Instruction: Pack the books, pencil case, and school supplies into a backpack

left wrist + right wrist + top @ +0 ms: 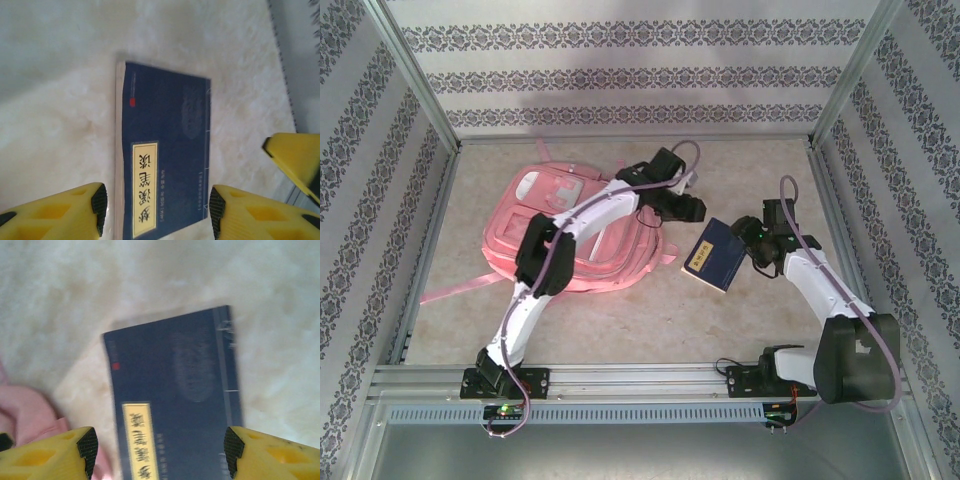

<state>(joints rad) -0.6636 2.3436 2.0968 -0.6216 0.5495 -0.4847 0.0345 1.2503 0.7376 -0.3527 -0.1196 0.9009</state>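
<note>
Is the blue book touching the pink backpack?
No. In the top view a corner of the navy book lies right beside the backpack, with a small gap between; the right wrist view is blurry there.

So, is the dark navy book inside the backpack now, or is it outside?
Outside. The navy book is to the right of the pink backpack, over the bare table, with its cover closed.

Top looks down; wrist cameras closely share the book (165, 150).
</note>
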